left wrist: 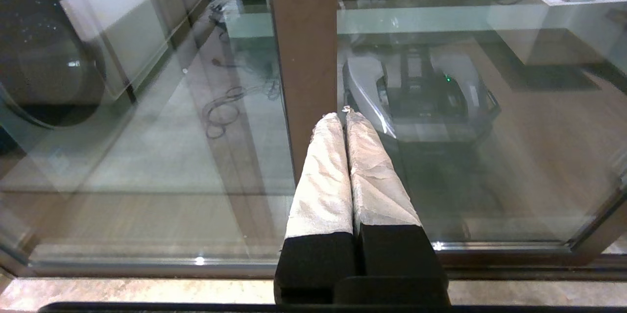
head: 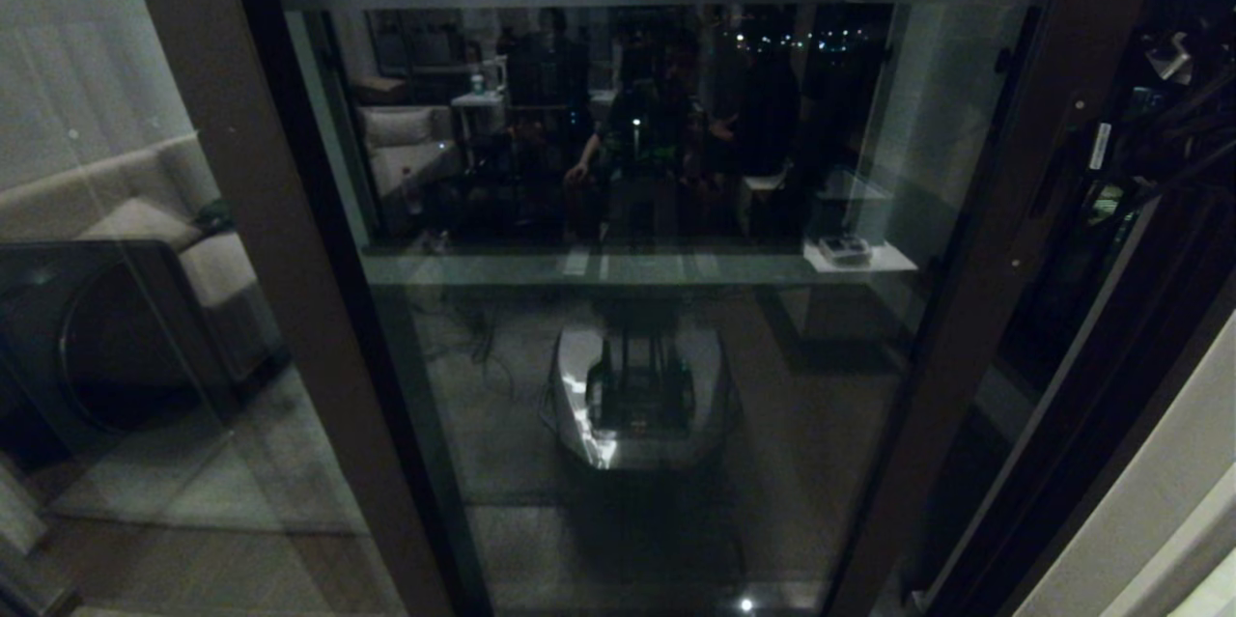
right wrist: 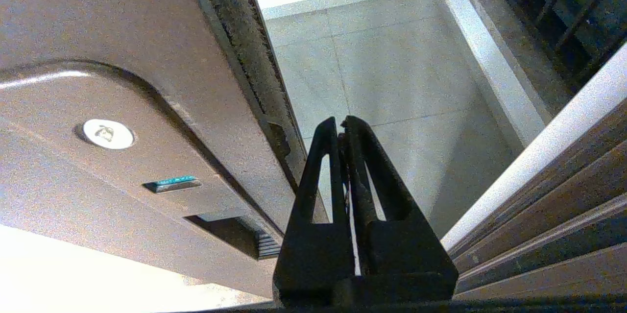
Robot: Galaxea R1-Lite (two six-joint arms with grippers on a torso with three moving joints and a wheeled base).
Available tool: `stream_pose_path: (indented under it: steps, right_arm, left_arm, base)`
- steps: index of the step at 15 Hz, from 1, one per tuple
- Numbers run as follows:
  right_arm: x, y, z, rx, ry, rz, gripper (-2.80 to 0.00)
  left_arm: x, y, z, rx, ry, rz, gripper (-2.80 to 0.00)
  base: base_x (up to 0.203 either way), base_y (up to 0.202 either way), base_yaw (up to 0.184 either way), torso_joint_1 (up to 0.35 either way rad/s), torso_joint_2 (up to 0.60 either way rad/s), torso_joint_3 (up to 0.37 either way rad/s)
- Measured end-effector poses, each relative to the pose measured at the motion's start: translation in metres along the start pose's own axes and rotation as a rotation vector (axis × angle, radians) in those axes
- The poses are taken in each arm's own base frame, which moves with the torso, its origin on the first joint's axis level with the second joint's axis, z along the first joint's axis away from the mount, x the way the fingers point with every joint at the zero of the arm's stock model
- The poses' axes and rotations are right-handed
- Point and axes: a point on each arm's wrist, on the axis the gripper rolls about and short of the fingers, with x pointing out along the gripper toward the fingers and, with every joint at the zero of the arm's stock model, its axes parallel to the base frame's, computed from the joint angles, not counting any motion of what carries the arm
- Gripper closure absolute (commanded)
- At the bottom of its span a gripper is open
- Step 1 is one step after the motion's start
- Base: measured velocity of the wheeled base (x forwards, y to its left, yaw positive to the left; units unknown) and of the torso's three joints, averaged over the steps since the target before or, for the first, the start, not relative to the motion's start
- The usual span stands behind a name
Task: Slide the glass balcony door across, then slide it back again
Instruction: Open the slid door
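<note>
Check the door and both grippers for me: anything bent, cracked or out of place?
Nothing stands out. The glass door shows only reflections, no cracks, and its brown frame looks intact. The right gripper sits shut beside the door's edge; the left gripper is shut, parked low facing the glass.

The head camera looks forward and down from close range onto the tall brown-framed glass balcony door [head: 637, 308], whose pane fills most of that view. The left wrist camera sits behind the cloth-wrapped left gripper [left wrist: 346, 116], whose jaws are pressed together, and faces the lower glass; the door's brown stile stands just past the jaw tips. Both views share the reflected grey robot base [head: 637, 395]. The right wrist camera peers past the closed black right gripper [right wrist: 341, 127], very near the stile's recessed handle beside the jaws, toward pale grey balcony floor tiles [right wrist: 392, 83] beyond them.
</note>
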Motion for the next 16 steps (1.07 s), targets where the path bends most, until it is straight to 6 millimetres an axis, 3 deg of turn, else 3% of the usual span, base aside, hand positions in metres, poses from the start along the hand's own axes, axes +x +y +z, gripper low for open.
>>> stream_pose_path:
  steps: [16]
  right_arm:
    - [0.001, 0.026, -0.005, -0.021, -0.003, 0.060, 0.00]
  left_arm:
    - [0.000, 0.000, 0.000, 0.000, 0.000, 0.000, 0.00]
  base:
    - [0.000, 0.000, 0.000, 0.000, 0.00, 0.000]
